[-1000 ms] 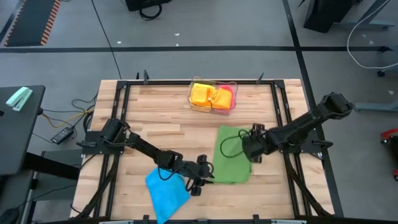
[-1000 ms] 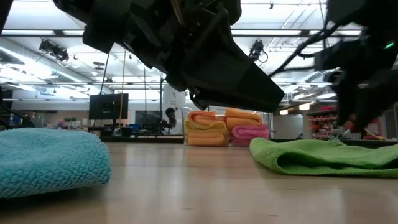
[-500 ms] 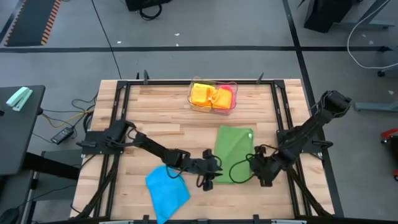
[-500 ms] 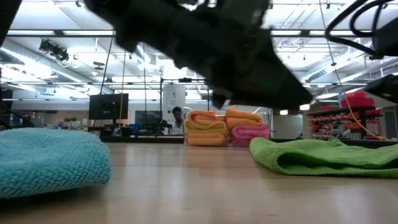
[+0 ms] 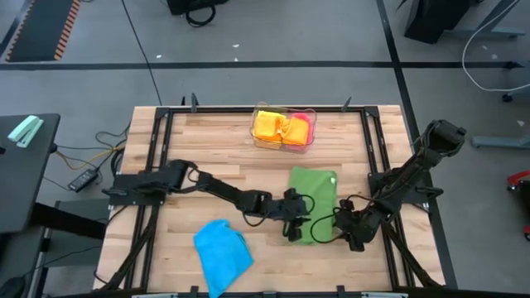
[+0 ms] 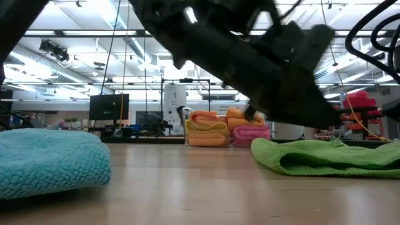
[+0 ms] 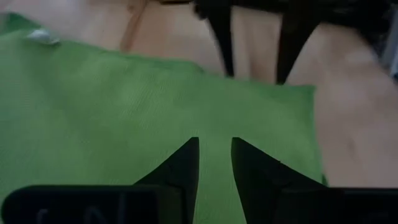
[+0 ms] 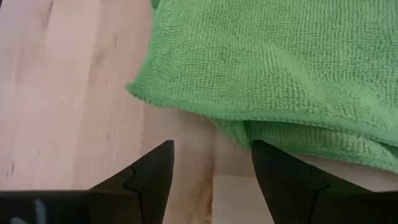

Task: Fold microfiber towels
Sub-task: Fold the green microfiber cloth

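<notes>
Green towel (image 5: 313,203) lies between the narrowly parted left claw (image 5: 292,229) and open right claw (image 5: 351,234)

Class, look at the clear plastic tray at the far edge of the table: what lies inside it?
The clear plastic tray holds folded towels: yellow, orange and pink, stacked in two piles. Anything beneath or behind those piles is covered.

Green towel (image 5: 313,203) folded mid-table; blue towel (image 5: 222,255) near front edge; orange, yellow, pink towels (image 5: 283,127) stacked at back.
</notes>
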Controlling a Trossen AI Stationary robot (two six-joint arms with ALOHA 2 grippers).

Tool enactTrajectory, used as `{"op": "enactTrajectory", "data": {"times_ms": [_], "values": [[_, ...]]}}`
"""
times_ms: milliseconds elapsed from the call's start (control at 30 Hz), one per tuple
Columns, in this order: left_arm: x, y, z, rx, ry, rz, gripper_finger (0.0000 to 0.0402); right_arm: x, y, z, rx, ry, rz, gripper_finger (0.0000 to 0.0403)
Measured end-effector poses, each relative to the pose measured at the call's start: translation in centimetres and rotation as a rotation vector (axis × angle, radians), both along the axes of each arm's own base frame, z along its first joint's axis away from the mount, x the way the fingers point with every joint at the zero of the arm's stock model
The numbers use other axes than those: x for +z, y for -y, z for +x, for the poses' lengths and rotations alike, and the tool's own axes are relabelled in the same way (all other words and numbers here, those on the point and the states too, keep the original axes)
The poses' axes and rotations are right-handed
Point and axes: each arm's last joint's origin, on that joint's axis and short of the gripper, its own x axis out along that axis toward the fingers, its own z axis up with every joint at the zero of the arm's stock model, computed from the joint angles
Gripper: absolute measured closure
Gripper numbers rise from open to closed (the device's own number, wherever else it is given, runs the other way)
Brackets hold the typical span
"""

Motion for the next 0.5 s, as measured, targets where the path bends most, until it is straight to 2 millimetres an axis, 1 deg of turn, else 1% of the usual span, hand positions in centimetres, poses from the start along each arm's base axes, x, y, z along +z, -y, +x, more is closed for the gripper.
{"op": "enactTrajectory", "data": {"times_ms": [67, 133, 267, 500], "values": [[-0.2, 0.0, 0.1, -0.013, -0.014, -0.005, 0.0301, 0.0, 0.0, 0.0, 0.003, 0.007, -0.003, 0.0177], [-0.3, 0.2, 0.7, -0.014, 0.011, -0.012, 0.0302, 0.0, 0.0, 0.0, 0.020, 0.023, -0.020, 0.0177], [-0.8, 0.0, 0.8, -0.011, -0.002, -0.008, 0.0303, 0.1, 0.0, 0.3, 0.048, 0.060, -0.042, 0.0177], [-2.0, 0.0, 0.7, -0.001, -0.040, -0.016, 0.0307, 0.4, -0.3, 0.6, 0.059, 0.089, -0.012, 0.0177]]}}
